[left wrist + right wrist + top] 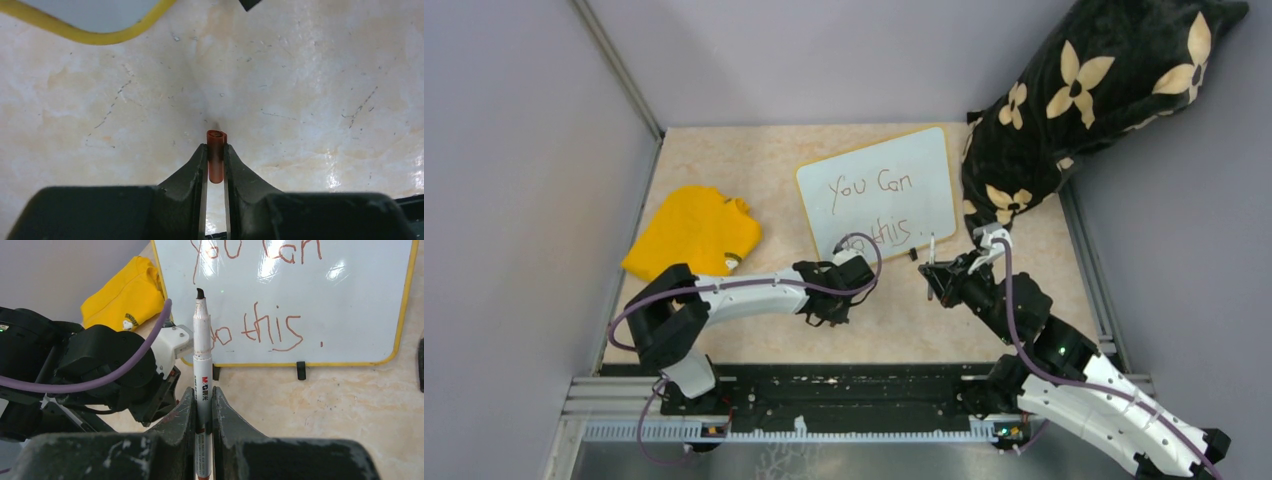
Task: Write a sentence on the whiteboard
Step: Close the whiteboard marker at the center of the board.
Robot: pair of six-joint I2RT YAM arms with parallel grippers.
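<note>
- table (744,160): beige mottled top, shut in by grey walls (524,150) at left, back and right, with a black rail (854,395) along the bottom. Bare surface lies at the upper left and in the strip between the grippers and the rail.
- whiteboard (904,150): stands at the upper centre of the overhead view, slightly skewed. Its right edge is near a black flower-print pillow (1074,100) that fills the upper right corner.
- sentence (272,330): "You Can" above "do this" in reddish-brown. Overhead, the "do" is covered by the left arm's purple cable (876,255). In the right wrist view the top line is cut off by the frame edge.
- yellow cloth (692,232): crumpled at centre left, apart from the whiteboard. The left arm overlaps its lower edge.
- left gripper (216,152): just below the board's rounded yellow-rimmed corner, fingers clenched on a small orange-red cap (216,137). Only its own wrist view shows the cap.
- right gripper (203,400): below the board's lower edge, fingers clamped on a white marker (202,340) whose dark tip points toward the board. Whether the tip touches cannot be told.
- black foot (300,370): on the board's lower rim. A second one is half hidden behind the marker.
</note>
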